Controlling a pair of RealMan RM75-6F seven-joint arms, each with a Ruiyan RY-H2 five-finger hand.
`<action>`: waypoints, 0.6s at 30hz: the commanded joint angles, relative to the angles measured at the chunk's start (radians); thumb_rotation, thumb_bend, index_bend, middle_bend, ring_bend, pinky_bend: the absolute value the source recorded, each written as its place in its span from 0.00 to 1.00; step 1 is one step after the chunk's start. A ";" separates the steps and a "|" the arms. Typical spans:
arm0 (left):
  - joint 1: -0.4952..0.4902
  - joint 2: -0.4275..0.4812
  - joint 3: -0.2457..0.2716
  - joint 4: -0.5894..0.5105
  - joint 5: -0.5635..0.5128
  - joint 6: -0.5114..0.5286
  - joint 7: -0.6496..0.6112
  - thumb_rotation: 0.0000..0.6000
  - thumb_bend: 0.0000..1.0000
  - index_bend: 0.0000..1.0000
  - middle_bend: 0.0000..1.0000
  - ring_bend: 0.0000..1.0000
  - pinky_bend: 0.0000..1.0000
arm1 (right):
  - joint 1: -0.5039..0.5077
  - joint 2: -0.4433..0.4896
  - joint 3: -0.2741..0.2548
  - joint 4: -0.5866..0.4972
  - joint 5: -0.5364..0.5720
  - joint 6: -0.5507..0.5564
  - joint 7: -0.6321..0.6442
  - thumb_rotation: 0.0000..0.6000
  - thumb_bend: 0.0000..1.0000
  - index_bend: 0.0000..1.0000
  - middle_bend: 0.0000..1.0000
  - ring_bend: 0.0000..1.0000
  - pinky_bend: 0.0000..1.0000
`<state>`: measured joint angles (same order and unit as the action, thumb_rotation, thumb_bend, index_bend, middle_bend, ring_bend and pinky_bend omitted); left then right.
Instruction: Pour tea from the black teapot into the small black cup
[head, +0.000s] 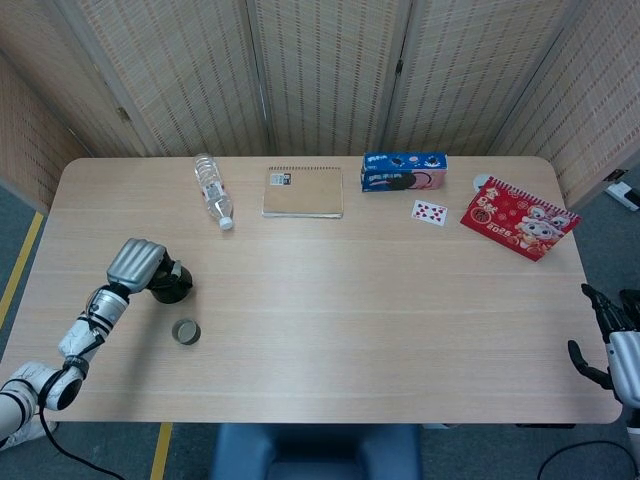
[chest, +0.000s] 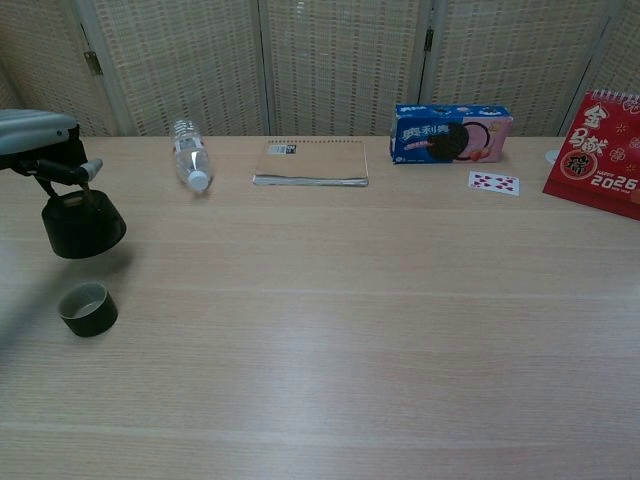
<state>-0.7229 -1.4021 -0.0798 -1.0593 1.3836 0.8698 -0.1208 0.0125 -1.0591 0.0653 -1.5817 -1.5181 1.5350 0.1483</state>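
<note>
While the left robot hand (chest: 38, 137) grips the black teapot (chest: 82, 225) clear of the counter (chest: 350, 330), the small black cup (chest: 87, 308) stands just below; right robot hand (head: 612, 340) fingers apart.

The left hand (chest: 35, 135) holds the black teapot (chest: 82, 225) by its top, up off the table (chest: 350, 330). A shadow lies under the pot. The small black cup (chest: 87, 308) sits on the table at about 6 o'clock from the pot, apart from it. Far back lie a water bottle (chest: 188, 155), a notebook (chest: 311, 163), a blue cookie box (chest: 451, 133), a playing card (chest: 494, 182) and a red calendar (chest: 600, 155).
</note>
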 joint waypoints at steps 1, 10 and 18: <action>0.008 0.019 0.007 -0.023 0.015 0.018 0.007 0.37 0.65 1.00 1.00 0.95 0.57 | 0.004 0.005 0.001 -0.004 -0.006 0.002 -0.001 1.00 0.43 0.06 0.19 0.25 0.08; 0.028 0.056 0.028 -0.074 0.057 0.068 0.044 0.35 0.65 1.00 1.00 0.95 0.57 | 0.021 0.026 0.007 -0.030 -0.030 0.001 -0.012 1.00 0.43 0.06 0.19 0.25 0.08; 0.036 0.063 0.039 -0.090 0.084 0.095 0.075 0.33 0.65 1.00 1.00 0.95 0.57 | 0.031 0.045 0.009 -0.047 -0.038 -0.002 -0.022 1.00 0.43 0.06 0.19 0.25 0.08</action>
<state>-0.6881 -1.3398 -0.0416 -1.1477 1.4653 0.9622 -0.0483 0.0431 -1.0153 0.0743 -1.6277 -1.5561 1.5329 0.1276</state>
